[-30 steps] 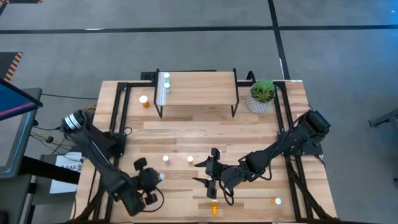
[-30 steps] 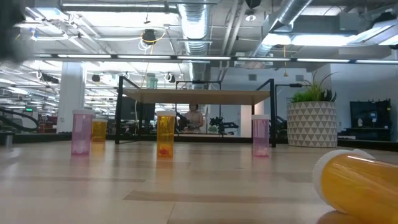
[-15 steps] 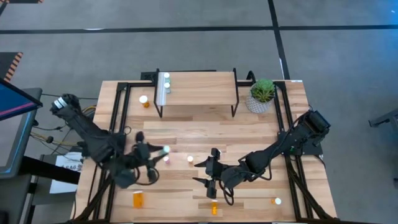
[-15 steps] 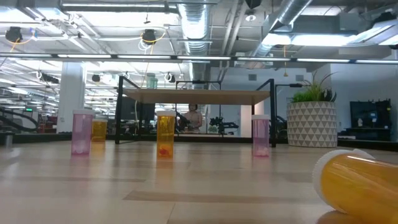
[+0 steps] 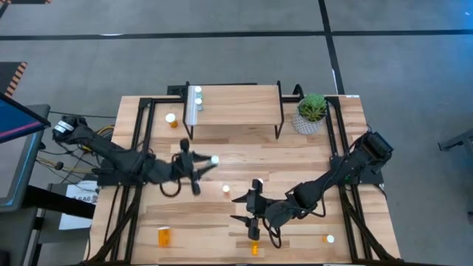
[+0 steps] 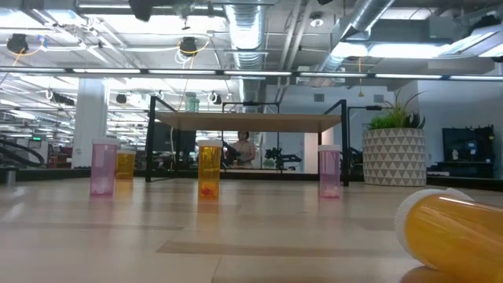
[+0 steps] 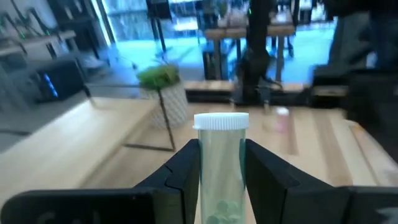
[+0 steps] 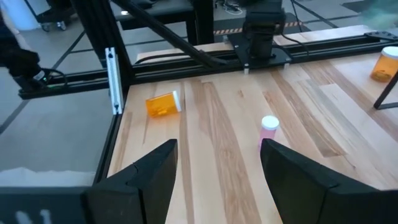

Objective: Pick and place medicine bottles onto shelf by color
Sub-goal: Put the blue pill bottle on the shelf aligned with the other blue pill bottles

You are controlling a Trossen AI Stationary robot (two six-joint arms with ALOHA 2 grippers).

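Left gripper (image 5: 201, 165) is positioned left of table centre, at about nine o'clock from the middle, clamped on a pale green bottle (image 7: 220, 165) with a white cap; the left wrist view shows the bottle upright between the two dark fingers (image 7: 264, 171), pills visible at its base. An orange bottle (image 5: 164, 236) lies on its side near the front-left edge, at about seven o'clock. Another orange bottle (image 5: 171, 120) stands just left of the shelf (image 5: 235, 105), at about eleven o'clock. The shelf occupies the twelve o'clock position at the rear of the table (image 5: 295, 159), with two white-capped bottles (image 5: 197, 97) on its left end. A white-capped bottle (image 5: 226, 189) stands on the table near centre. Right gripper (image 5: 252, 215) hangs over the front centre, at about six o'clock, fingers spread wide and grasping nothing; a further orange bottle (image 5: 255, 248) lies on its side just below it at the front edge. A white-capped bottle (image 5: 329, 239) stands at about five o'clock. A potted plant (image 5: 312, 112) sits at one o'clock, beside the shelf's right end.
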